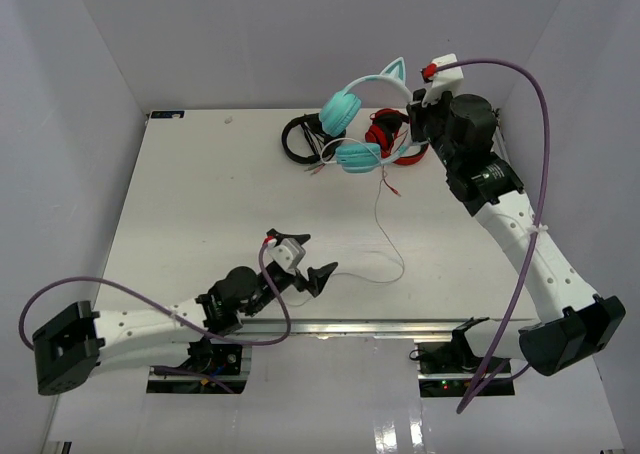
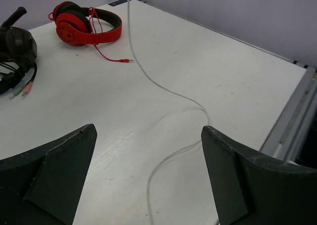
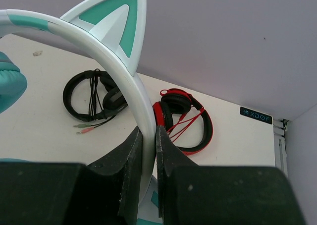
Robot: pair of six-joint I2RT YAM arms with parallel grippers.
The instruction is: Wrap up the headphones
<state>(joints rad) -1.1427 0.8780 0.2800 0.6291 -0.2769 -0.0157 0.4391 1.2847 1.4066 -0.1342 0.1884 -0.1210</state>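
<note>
The teal headphones [image 1: 352,114] with a pale cat-ear headband are held above the back of the table. My right gripper [image 1: 414,112] is shut on the headband [image 3: 130,93], which runs between its fingers in the right wrist view. The thin white cable [image 1: 385,236] hangs from the cups and trails across the table toward the front. My left gripper [image 1: 305,259] is open and empty near the front edge. In the left wrist view the cable [image 2: 163,88] lies on the table between the two fingers, below them.
Black headphones [image 1: 300,137] lie at the back centre with their cable. Red headphones [image 1: 392,139] lie beside them, partly under the teal pair. The table's front edge rail [image 1: 400,326] runs close to the left gripper.
</note>
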